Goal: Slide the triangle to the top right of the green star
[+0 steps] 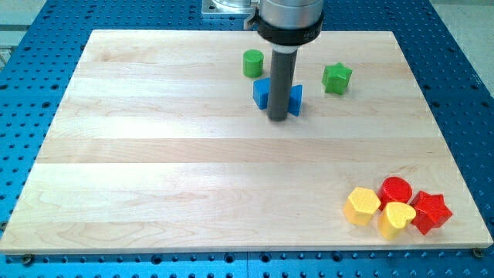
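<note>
The green star (pixel 337 78) sits near the view's top right of the wooden board (pixel 154 154). My tip (pixel 278 118) rests on the board to the star's left and a little below it. Blue shows on both sides of the rod. On the left is a blocky blue piece (pixel 262 93). On the right is a pointed blue piece (pixel 296 99) that looks like the triangle's corner. The rod hides where they meet, so I cannot tell whether they touch. The tip stands just in front of them, close to or touching them.
A green cylinder (pixel 252 63) stands just above the blue pieces. At the view's bottom right a yellow hexagon (pixel 362 205), a red cylinder (pixel 397 189), a yellow heart (pixel 397 219) and a red star (pixel 430 212) are clustered together. The arm's body hangs over the board's top edge.
</note>
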Motion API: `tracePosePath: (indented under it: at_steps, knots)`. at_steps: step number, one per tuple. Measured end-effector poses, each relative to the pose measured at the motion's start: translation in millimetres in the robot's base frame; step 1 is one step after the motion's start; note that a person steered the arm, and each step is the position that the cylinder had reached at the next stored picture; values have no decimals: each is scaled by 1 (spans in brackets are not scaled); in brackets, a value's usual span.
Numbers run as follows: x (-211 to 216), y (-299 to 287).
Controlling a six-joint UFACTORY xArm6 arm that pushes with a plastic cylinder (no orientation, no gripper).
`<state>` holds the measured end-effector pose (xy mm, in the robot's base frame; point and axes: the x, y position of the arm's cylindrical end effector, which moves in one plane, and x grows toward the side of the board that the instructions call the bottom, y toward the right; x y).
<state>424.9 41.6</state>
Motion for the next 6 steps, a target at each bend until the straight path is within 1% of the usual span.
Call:
tracePosePath:
  at_steps: [1,2,3,4,5,6]
  knots:
    - [2,-11]
    - [-44,-4]
    - [-29,20]
    - [-26,38]
    - [3,60]
    - [-16,103]
